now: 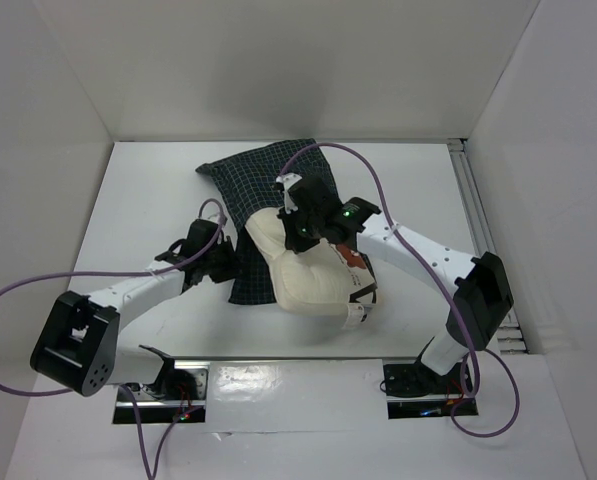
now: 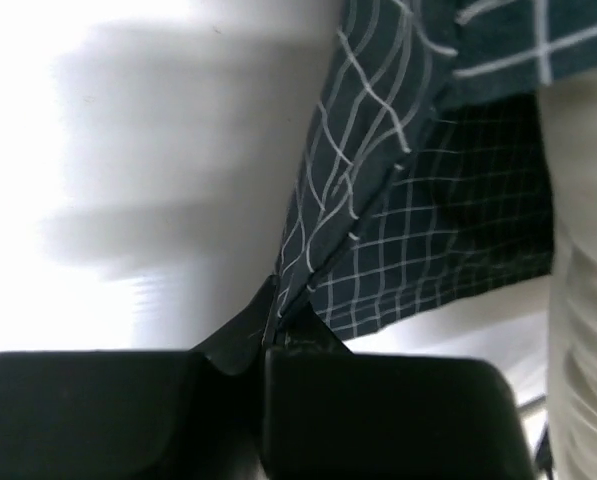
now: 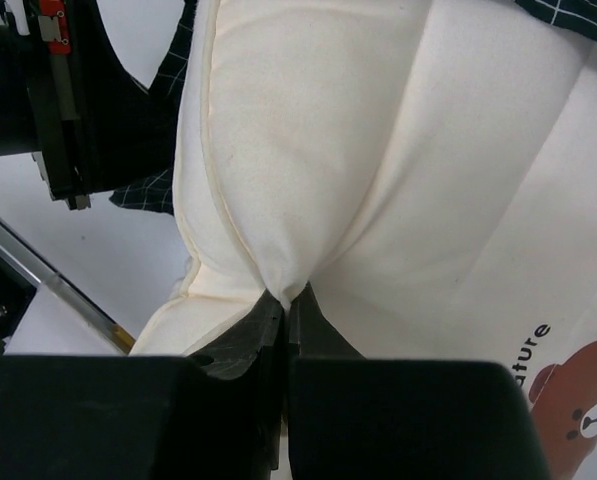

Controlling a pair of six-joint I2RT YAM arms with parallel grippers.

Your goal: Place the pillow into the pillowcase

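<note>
Pillowcase [image 2: 408,260] cloth, thin and limp, is pinched by its edge in the left gripper [image 2: 270,335], fingers together on it. Right of those fingers sits the pillow [image 3: 378,140], soft and probably light. The right gripper [image 3: 286,300] clamps a seam fold, which looks like the best hold.
</note>
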